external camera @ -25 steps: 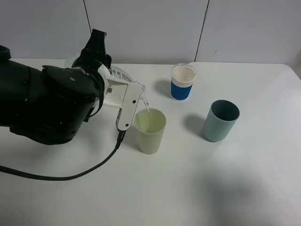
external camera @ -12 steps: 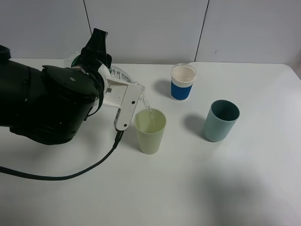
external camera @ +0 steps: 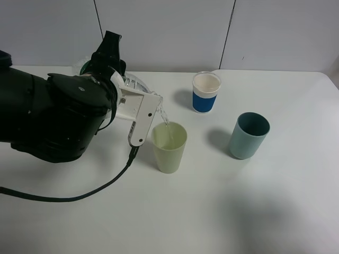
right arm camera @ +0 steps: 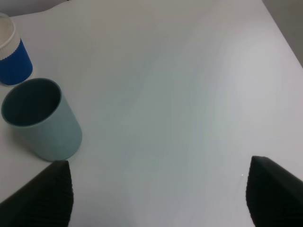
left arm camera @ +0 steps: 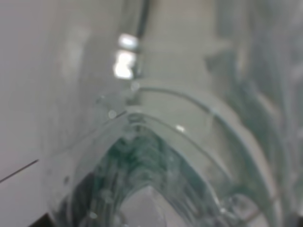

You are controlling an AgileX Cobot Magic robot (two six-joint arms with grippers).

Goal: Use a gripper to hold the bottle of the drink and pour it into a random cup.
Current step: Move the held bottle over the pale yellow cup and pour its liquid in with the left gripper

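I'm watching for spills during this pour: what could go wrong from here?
The stream lands close to the rim of the cup, so a small wobble of the left gripper holding the bottle of the drink could wet the table. Nothing steadies the cup; a nudge might tip it.

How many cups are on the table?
3. A pale yellow-green cup stands under the tilted water bottle, a white cup with a blue band is farther back, and a teal cup is on the right. The black arm may hide more.
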